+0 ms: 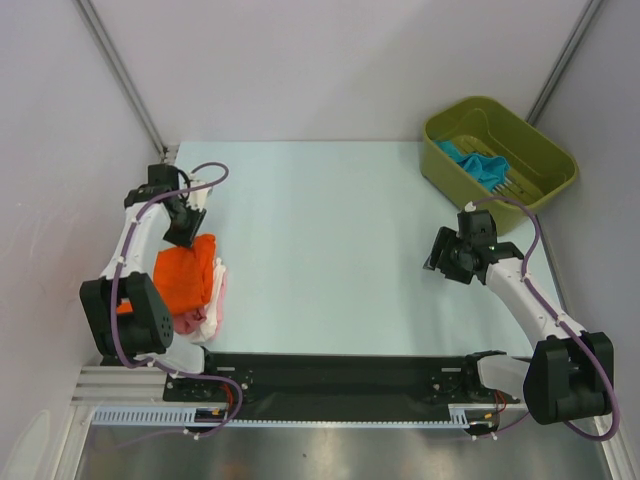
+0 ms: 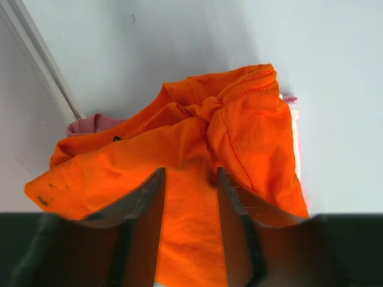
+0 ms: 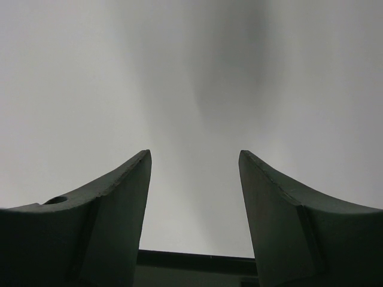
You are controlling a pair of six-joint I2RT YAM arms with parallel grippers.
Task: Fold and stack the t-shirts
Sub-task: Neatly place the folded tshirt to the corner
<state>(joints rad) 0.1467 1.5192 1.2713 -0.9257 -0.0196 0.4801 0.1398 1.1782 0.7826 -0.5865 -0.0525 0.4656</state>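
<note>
Left wrist, orange t-shirt (image 2: 197, 143) beneath gripper (image 2: 190, 172), perhaps touching

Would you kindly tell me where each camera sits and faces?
Top external: above and behind the robot, looking down on the table, left arm, right arm, green basket.
Left wrist: on the left arm, facing past the left hand at the orange t-shirt.
Right wrist: on the right arm, past the right hand at the table.
Top and left wrist share the orange t-shirt.

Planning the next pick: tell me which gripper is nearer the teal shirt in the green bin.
Right. The right gripper hovers just in front of the bin holding the teal shirt; the left gripper is across the table, over the orange shirt.
</note>
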